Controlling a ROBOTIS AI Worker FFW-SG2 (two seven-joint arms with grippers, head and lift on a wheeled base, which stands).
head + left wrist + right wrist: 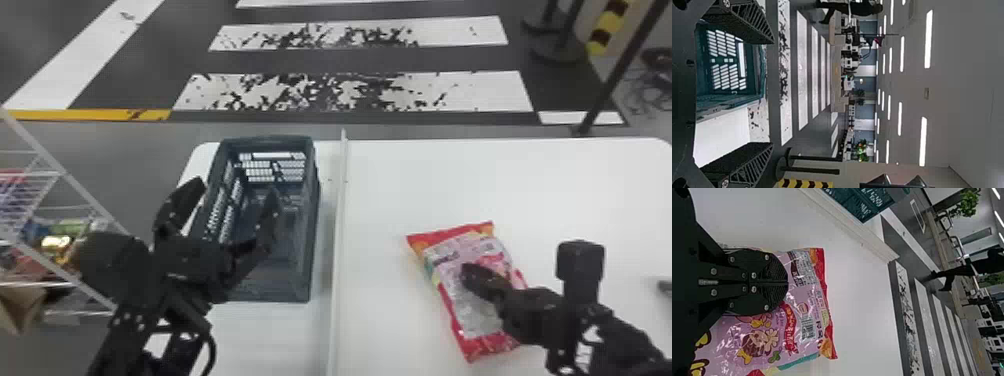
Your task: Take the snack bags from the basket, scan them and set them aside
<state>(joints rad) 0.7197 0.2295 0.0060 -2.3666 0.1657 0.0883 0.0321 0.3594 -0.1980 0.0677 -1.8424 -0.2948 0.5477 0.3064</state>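
My left gripper [237,187] stands open at the basket [309,240], one finger outside its left wall and the other over its inside. In the left wrist view, the gripper [770,92] has its fingers wide apart, with the basket [730,102] beyond them. A red and pink snack bag [462,305] is at the right part of the table. At the bag is my right gripper [465,272]. The right wrist view shows this gripper [787,282] shut, its two fingers together in front of the printed snack bag [805,301]; whether they touch it, I cannot tell.
A raised white divider [340,225] runs along the white table [400,175] between basket and bag. At the far left stands a wire rack [65,175] with colourful packages. A small dark object [665,285] lies at the table's right side.
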